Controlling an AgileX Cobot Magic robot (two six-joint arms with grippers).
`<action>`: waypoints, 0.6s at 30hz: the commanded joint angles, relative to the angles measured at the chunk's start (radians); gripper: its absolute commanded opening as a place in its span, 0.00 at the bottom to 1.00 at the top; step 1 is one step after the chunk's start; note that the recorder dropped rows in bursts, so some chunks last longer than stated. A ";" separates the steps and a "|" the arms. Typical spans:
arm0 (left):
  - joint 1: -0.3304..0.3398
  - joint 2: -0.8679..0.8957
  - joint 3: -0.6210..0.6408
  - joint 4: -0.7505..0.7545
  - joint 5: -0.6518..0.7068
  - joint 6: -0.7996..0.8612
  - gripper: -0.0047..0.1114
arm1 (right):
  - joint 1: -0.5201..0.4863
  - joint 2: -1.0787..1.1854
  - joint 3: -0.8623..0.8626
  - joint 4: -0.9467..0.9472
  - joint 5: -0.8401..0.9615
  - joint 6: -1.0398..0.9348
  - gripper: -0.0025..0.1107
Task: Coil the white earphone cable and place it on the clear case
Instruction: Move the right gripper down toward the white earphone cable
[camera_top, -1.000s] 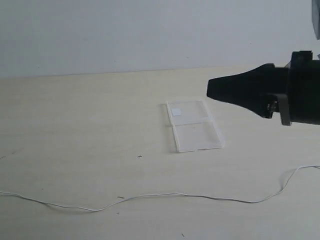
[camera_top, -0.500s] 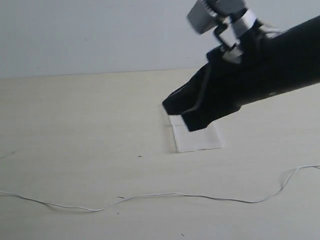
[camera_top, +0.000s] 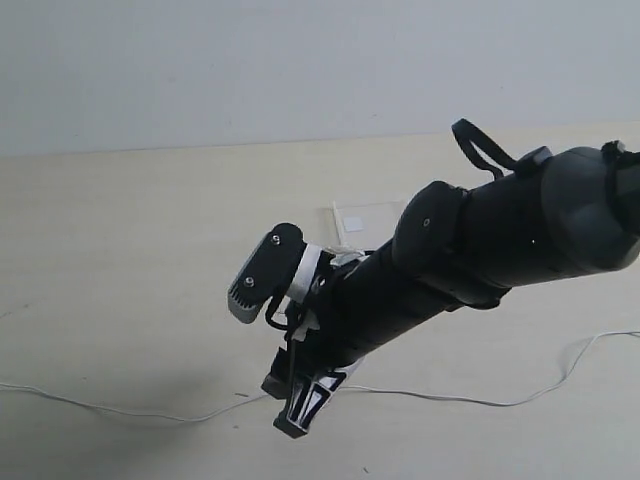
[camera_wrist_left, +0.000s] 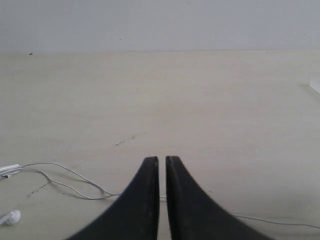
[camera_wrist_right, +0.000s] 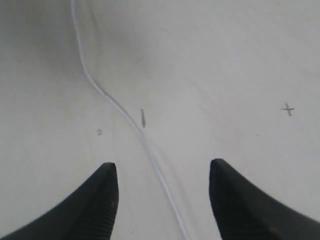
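Feather-light and limp, the white earphone cable (camera_top: 450, 398) lies strung across the near surface (camera_top: 150, 250), apart from the clear case (camera_top: 378, 212), and the right gripper (camera_wrist_right: 162, 167), jaws wide and empty, straddles a middle stretch, likely the spot to pinch gently.

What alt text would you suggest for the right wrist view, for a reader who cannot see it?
The black right gripper is open over a pale tabletop, with the thin white earphone cable lying on the surface and passing between its fingertips, not gripped. A small dark cross mark sits on the tabletop away from the cable.
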 joint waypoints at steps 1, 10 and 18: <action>0.001 -0.005 -0.001 0.004 -0.013 -0.002 0.11 | 0.002 0.011 -0.005 0.066 -0.072 -0.012 0.52; 0.001 -0.005 -0.001 0.004 -0.013 -0.002 0.11 | 0.007 0.056 -0.005 0.073 -0.046 -0.016 0.52; 0.001 -0.005 -0.001 0.004 -0.013 -0.002 0.11 | 0.007 0.064 -0.005 0.075 -0.041 -0.018 0.52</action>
